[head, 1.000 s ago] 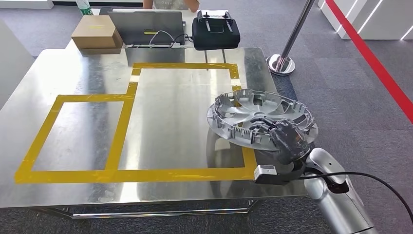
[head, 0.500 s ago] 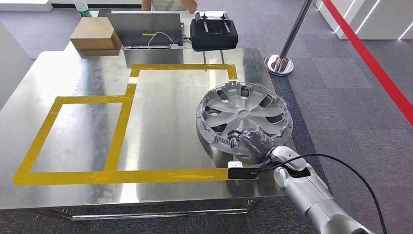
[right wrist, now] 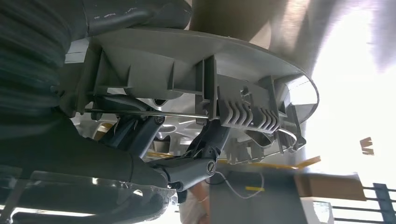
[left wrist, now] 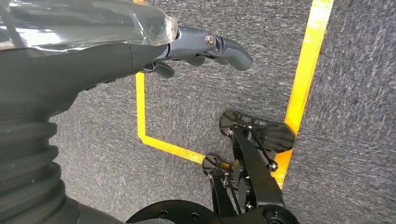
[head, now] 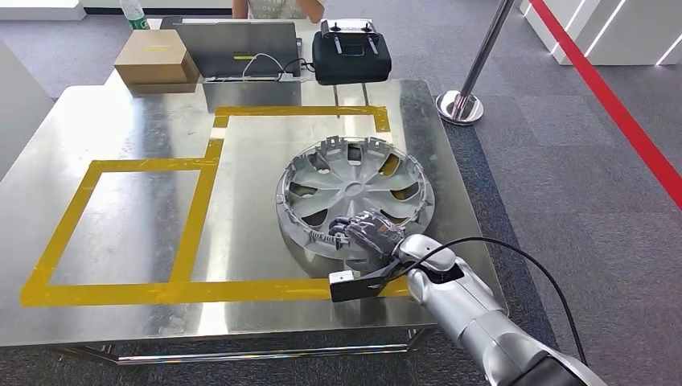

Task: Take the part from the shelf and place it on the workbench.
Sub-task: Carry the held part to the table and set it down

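Right fingers (head: 359,227): dark, curled over the near rim of the wheel cover (head: 354,197), gripping it; in the right wrist view they hook through the ribbed clips on its inner side.
Right hand (head: 371,233): at the cover's near edge, silver arm coming in from the lower right with a black cable looped over it.
Wheel cover: grey plastic, inner side up, tilted, its far edge lower toward the metal table (head: 121,137); it lies over the right part of the large yellow tape rectangle (head: 301,110).
Left hand (left wrist: 196,44): hangs over grey carpet with yellow floor tape (left wrist: 306,60), fingers (left wrist: 231,49) loosely extended, holding nothing.
Table's far edge: cardboard box (head: 157,56), laptop (head: 237,47), black controller case (head: 351,52).
Beyond the table: person's torso (head: 277,8); chrome stanchion (head: 466,88) on the right.
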`<state>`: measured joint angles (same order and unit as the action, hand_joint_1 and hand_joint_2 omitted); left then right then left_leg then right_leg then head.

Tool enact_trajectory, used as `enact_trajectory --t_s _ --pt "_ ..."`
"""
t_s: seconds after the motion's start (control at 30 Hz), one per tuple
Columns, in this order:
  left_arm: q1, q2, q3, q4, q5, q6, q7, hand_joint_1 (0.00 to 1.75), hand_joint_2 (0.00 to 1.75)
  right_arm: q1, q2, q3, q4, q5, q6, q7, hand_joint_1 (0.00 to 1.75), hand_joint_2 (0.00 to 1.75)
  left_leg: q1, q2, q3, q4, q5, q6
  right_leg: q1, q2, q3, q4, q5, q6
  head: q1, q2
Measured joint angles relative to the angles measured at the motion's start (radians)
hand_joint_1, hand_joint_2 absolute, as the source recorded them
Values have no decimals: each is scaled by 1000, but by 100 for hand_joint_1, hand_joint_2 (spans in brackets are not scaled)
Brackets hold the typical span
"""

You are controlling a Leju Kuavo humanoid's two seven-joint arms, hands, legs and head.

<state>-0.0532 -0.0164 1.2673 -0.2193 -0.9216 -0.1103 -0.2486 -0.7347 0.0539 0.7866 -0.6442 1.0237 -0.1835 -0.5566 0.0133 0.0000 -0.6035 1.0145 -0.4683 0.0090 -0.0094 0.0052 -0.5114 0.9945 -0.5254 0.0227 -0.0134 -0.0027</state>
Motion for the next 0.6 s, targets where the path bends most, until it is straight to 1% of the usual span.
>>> enact_trajectory --t_s 0.1,0.2,0.47,0.6 --pt "0 0 0 0 0 9 -3 0 175 -19 37 18 18 -6 6 0 175 175 1 -1 0 0 0 0 0 0 -1 0 -1 -1 0 0" --pt "-1 1 0 0 -1 18 -4 0 175 -34 61 29 34 -13 6 1 175 175 1 0 0 0 0 0 0 0 0 0 -1 -1 0 0" --pt "-4 4 0 0 -12 23 -2 0 175 -58 104 49 68 -17 12 13 175 175 1 0 0 0 -1 -1 0 0 0 0 -1 -1 0 0" --pt "-6 4 0 0 -15 26 6 0 175 -69 116 53 82 -23 17 16 175 175 1 0 0 0 -1 -1 0 0 0 0 -1 -1 0 0"
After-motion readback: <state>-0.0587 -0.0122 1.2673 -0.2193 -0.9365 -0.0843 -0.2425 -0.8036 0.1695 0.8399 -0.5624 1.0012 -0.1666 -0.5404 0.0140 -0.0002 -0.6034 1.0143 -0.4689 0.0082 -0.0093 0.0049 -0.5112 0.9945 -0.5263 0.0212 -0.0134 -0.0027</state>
